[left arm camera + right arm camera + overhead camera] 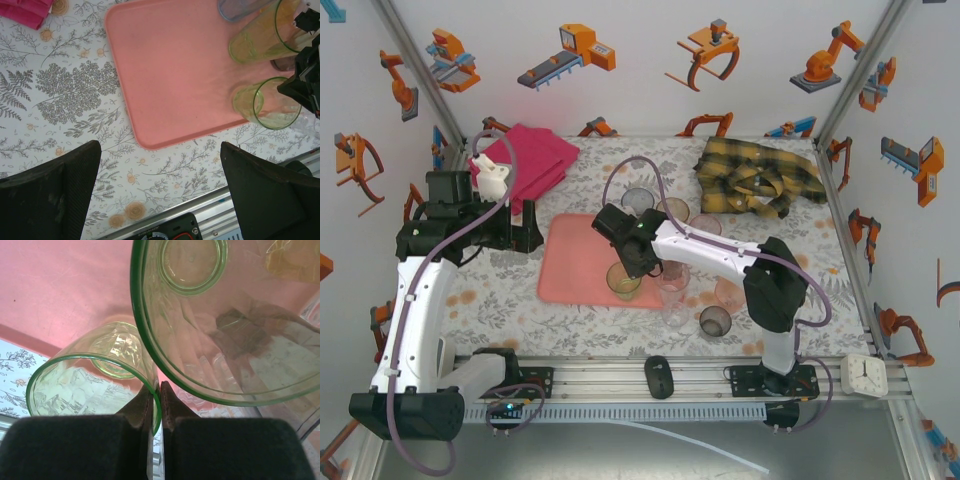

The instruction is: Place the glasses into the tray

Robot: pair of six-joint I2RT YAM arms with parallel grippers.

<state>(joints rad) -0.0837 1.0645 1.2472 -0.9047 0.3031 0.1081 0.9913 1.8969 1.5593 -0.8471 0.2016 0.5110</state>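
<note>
Right gripper (156, 390) pinched on rim of green glass (90, 375); second green glass (200, 315) just beside; both on one pink tray (60, 285). Left gripper (160, 147) wide open above floral tablecloth (75, 90).

1. Left arm (415, 300): long white link with black joint housings at both ends and a black base block at the near edge.
2. Right arm (705, 250): same build, a white link between bulky black joints.
3. Purple cable (388, 410): one loops along each arm, tied to the white links.
4. Each arm has a small green light on a black housing.
5. Left gripper (160, 150): fingers (50, 195) matte black, broad and finely ribbed, with grey scuffs.
6. Right gripper (156, 390): fingers (75, 445) black grainy blocks, tapering to thin wedge tips.
7. White housing (492, 178) sits on the left wrist.
</note>
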